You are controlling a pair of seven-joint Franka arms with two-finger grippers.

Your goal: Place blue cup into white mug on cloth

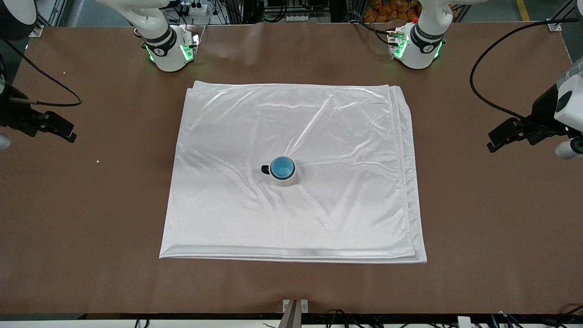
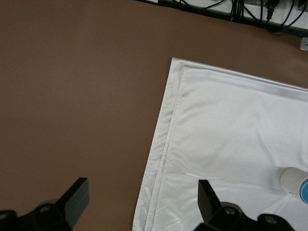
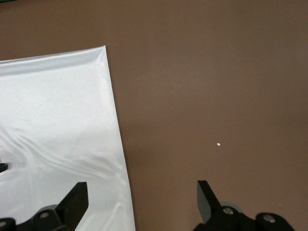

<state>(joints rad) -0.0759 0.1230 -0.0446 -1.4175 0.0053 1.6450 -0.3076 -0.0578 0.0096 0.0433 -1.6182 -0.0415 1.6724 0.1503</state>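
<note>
Off past the cloth's edge at the left arm's end of the counter [image 1: 91,205], the left pincer [image 2: 142,202] hangs in the air with its two black fingers [image 2: 72,199] spread wide and nothing between them. Below it lie bare brown counter and the layered, folded border of the cloth [image 2: 231,125]. In the left wrist view the white mug [image 2: 292,180] shows at the picture's rim, well apart from this pincer, with a sliver of the blue cup [image 2: 305,190] inside it.

Over the right arm's end of the counter, the right pincer [image 3: 142,202] hangs likewise, fingers [image 3: 74,202] spread and empty, above the cloth's edge [image 3: 57,120] and the bare counter beside it. A small pale crumb [image 3: 218,144] lies on the brown surface near it.

Well apart from both pincers, near the middle of the cloth [image 1: 291,136], stands the white mug [image 1: 286,178], upright, its small black handle [image 1: 265,169] pointing toward the right arm's end. The blue cup [image 1: 282,167] sits upright inside the mug, its rim just within the mug's rim.
</note>
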